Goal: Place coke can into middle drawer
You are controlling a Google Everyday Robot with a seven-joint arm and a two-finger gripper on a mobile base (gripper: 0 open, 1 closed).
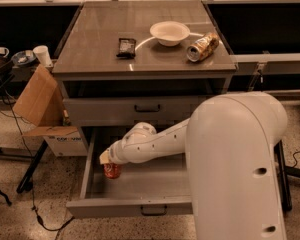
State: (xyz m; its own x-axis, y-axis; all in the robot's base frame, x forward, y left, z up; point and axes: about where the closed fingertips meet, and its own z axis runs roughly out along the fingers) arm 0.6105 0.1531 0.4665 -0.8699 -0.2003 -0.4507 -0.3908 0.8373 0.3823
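The middle drawer (130,207) is pulled open, and the coke can (112,171) is already inside it, near its left wall. The pincer (107,159) sits on the can's top. I cannot tell whether it is gripping. Probably left to do: let go and pull the arm out.

Robot is glossy white plastic all over. The big rounded housing (240,154) at near right has a smooth shell with two small dark round holes down its side. Same white on the arm (160,140): fat tubular segments, thin dark seams at the joints, bulbous knuckle near the wrist. At its end the pincer (106,157) shows a tan-yellow tip, sitting at the left of the open middle drawer (130,207).
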